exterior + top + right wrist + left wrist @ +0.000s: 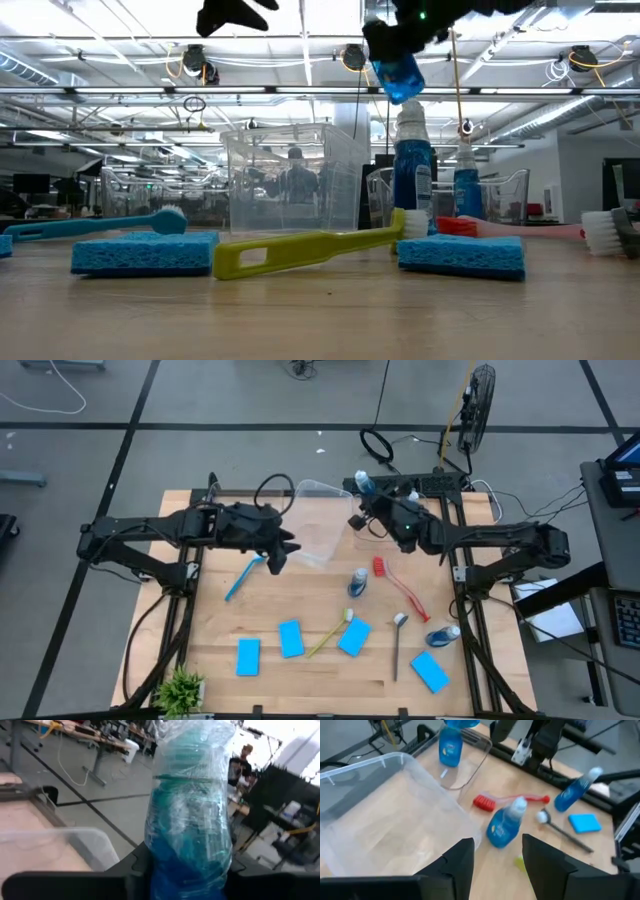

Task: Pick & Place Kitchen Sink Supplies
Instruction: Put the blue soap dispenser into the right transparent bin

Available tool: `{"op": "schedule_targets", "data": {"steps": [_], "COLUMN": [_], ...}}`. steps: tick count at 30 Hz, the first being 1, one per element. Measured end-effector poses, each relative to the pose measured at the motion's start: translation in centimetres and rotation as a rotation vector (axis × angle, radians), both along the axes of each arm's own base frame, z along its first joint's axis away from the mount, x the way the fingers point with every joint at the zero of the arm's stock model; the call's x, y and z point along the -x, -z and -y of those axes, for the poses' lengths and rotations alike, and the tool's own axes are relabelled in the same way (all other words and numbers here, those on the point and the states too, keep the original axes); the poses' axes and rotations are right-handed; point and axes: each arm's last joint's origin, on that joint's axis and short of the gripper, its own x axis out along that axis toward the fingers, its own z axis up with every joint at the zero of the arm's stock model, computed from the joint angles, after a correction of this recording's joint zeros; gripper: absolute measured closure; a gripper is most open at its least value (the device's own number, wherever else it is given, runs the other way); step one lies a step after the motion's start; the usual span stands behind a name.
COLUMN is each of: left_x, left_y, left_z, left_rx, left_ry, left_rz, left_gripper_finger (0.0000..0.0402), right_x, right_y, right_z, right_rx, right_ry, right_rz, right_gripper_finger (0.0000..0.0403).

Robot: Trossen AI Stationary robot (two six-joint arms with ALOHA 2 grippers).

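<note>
Even, bright overhead light in the high view; soft short shadows under the arms on the wooden table (300,670), no harsh glare. Low view: ceiling strip lights (300,40) blow out near white, the arms go silhouette-dark, the foreground tabletop is soft, and the yellow brush (300,250) is fairly sharp. Left wrist view slightly motion-blurred, the clear tub (385,815) showing faint reflections. Right wrist view: the held bottle (192,810) is too close and blurry, with blown-out highlights behind.
</note>
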Motion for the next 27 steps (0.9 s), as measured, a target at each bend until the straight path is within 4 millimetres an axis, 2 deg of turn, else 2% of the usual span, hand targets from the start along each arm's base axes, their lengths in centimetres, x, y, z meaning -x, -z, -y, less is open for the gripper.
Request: {"op": "schedule_targets", "data": {"steps": [9, 13, 19, 24, 27], "left_x": [0.4, 0.3, 0.2, 1.1, 2.7], "left_y": [0.6, 0.7, 1.9, 2.8, 3.4], "left_z": [0.1, 0.0, -0.2, -0.2, -0.3], "left_rx": [-0.079, -0.133, -0.161, -0.175, -0.176], "left_ry": [0.058, 0.095, 0.101, 0.103, 0.085], "left_rz": [-0.09, -0.092, -0.06, 0.032, 0.103], "left_gripper_finger": [0.0231, 0.022, 0.0203, 0.0193, 0.0194], "right_x": [1.1, 1.8, 3.0, 3.9, 4.5], "right_y": [3.8, 5.3, 7.4, 9.1, 10.0], "right_z": [1.3, 1.7, 2.3, 2.6, 2.9], "right_rx": [-0.107, -0.126, -0.121, -0.159, -0.177], "right_ry": [0.067, 0.093, 0.125, 0.153, 0.173], "right_rz": [0.061, 0.133, 0.204, 0.235, 0.249], "right_gripper_finger": [0.0295, 0.0291, 0.0293, 0.029, 0.0291]}}
